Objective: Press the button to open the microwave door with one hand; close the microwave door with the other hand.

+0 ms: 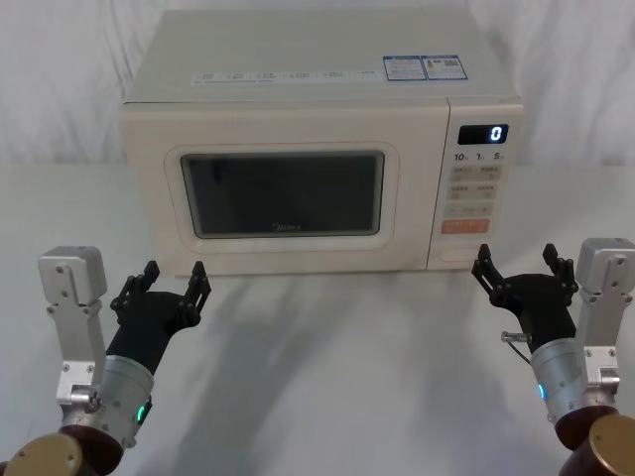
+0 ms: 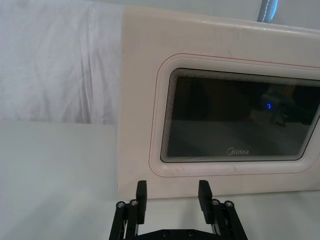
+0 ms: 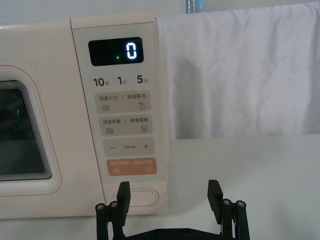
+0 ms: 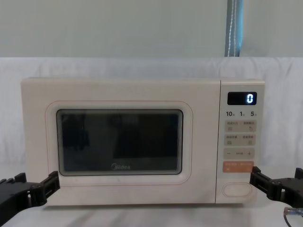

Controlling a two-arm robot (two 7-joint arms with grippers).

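Observation:
The cream microwave [image 1: 317, 109] stands at the middle of the table, its display showing 0. The microwave door [image 1: 283, 193], with its dark window, sits flush against the body. At the bottom of the control panel is the wide oval button [image 3: 137, 196], also seen as the button [image 4: 236, 189]. My left gripper [image 1: 175, 275] hovers open in front of the door's lower left corner, apart from it, as the left gripper [image 2: 172, 192] shows close up. My right gripper [image 1: 518, 266] is open just right of the panel's lower edge; the right gripper [image 3: 169, 192] has one fingertip in front of the button's side.
A white cloth [image 1: 327, 397] covers the table and hangs behind the microwave. An orange rectangular key [image 3: 132, 166] lies just above the button. A grey-blue vertical strip [image 4: 235, 28] hangs behind. There is free table between the microwave and my arms.

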